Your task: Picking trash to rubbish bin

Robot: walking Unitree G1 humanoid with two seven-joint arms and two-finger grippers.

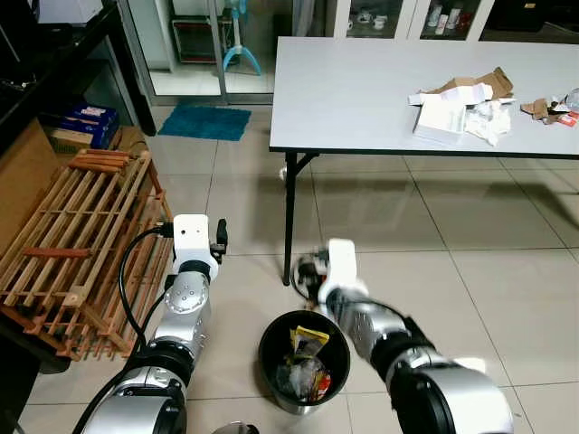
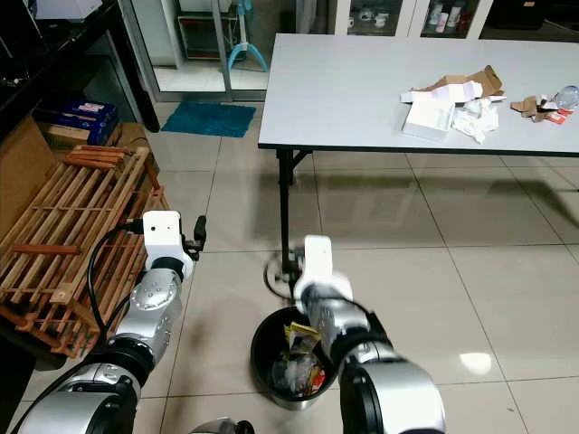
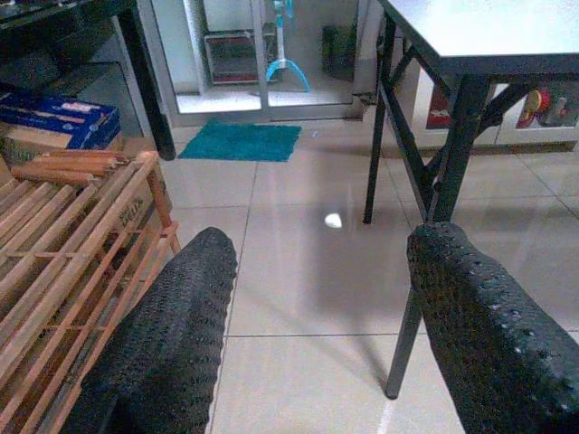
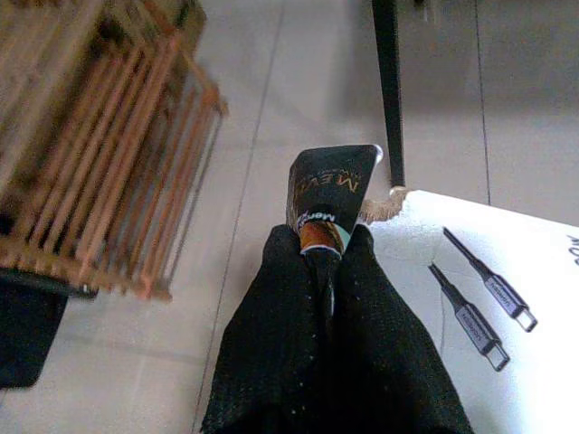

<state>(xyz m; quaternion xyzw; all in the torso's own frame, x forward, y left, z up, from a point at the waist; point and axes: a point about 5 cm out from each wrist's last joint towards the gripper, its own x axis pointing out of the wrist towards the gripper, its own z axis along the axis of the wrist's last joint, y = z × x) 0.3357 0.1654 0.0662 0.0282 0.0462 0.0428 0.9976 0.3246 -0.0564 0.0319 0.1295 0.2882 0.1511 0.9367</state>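
A black rubbish bin (image 1: pixel 263 355) stands on the tiled floor in front of me, with wrappers (image 1: pixel 306 366) inside. My right gripper (image 1: pixel 308 271) is just beyond the bin's far rim, near the table leg (image 1: pixel 290 212). In the right wrist view it (image 4: pixel 326 258) is shut on a dark printed wrapper (image 4: pixel 330 185), and a white packet with cable pictures (image 4: pixel 488 298) lies against it. More trash (image 1: pixel 466 108), cardboard and white paper, sits on the grey table (image 1: pixel 362 81). My left gripper (image 3: pixel 317 298) is open with nothing between its fingers (image 3: pixel 181 325), raised over the floor beside the wooden rack.
A wooden slatted rack (image 1: pixel 81 235) leans at the left, close to my left arm. A blue mat (image 1: pixel 205 120) lies by the glass door at the back. Open tiled floor stretches under and in front of the table.
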